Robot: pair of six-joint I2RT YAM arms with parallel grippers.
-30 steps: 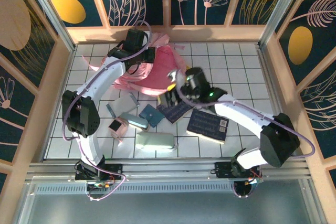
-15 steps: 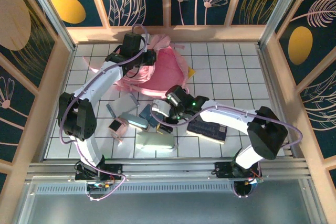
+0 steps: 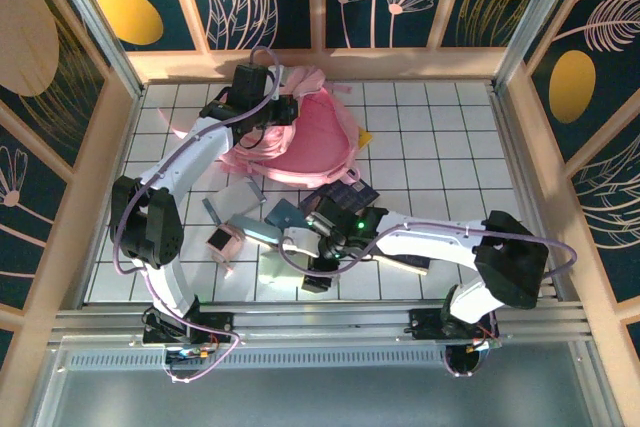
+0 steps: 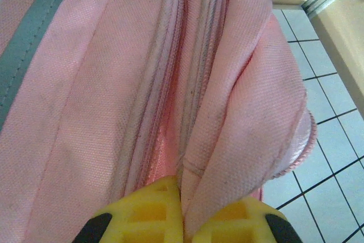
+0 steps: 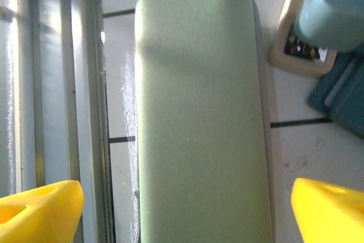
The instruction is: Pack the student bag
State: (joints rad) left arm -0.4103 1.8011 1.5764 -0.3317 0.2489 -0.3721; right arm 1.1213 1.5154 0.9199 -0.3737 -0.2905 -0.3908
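The white-tiled counter (image 3: 440, 137) carries the pink student bag (image 3: 305, 142) at its far side, left of centre. A pale green case (image 5: 199, 95) lies near the front edge. The right tool (image 5: 187, 211) is released, straddling the case. The left tool (image 4: 183, 217) is clenched on the bag's fabric.

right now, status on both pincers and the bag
Left pincer shut on student bag fabric. Right pincer open above pale green case, not gripping. Cream-rimmed item close beside case.

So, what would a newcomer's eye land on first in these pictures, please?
The big pink student bag at the far middle of the table, a fold of its fabric pinched in the shut left gripper. Nearer, the right gripper hangs wide open over a pale green case.
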